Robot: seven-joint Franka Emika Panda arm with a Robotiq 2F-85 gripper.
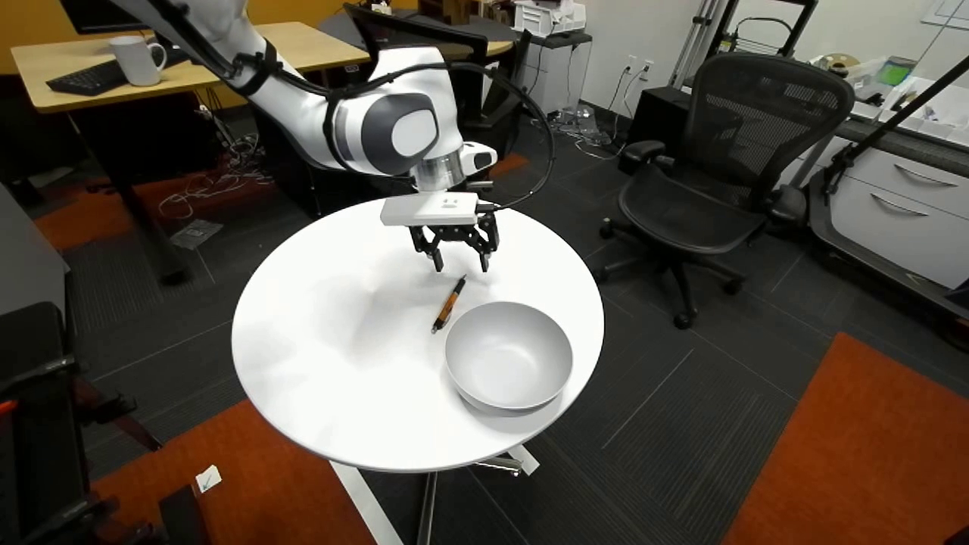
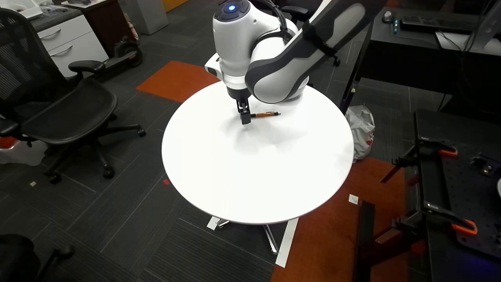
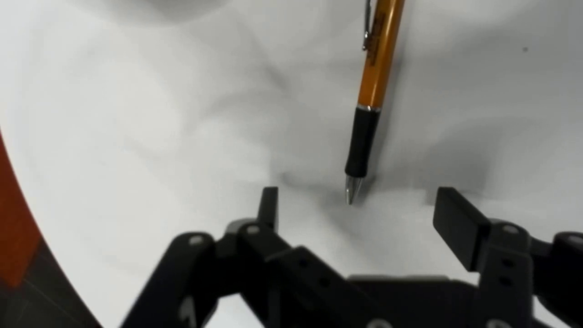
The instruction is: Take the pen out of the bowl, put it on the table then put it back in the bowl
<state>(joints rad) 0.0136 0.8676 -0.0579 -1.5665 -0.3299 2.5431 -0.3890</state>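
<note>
The orange pen (image 1: 449, 304) with dark ends lies flat on the round white table (image 1: 318, 356), just beside the bowl. It also shows in an exterior view (image 2: 267, 114) and in the wrist view (image 3: 375, 77). The light grey bowl (image 1: 509, 359) stands near the table's edge and looks empty. In an exterior view the arm mostly hides the bowl (image 2: 300, 91). My gripper (image 1: 461, 265) is open and empty, a little above the table at one end of the pen. In the wrist view the pen's metal tip points in between the open fingers (image 3: 356, 200), touching neither.
A black mesh office chair (image 1: 727, 151) stands beside the table. A wooden desk (image 1: 303, 45) with a white mug (image 1: 138, 60) and keyboard is behind the arm. A black bench (image 2: 462, 164) with orange-tipped clamps stands near the table's other side.
</note>
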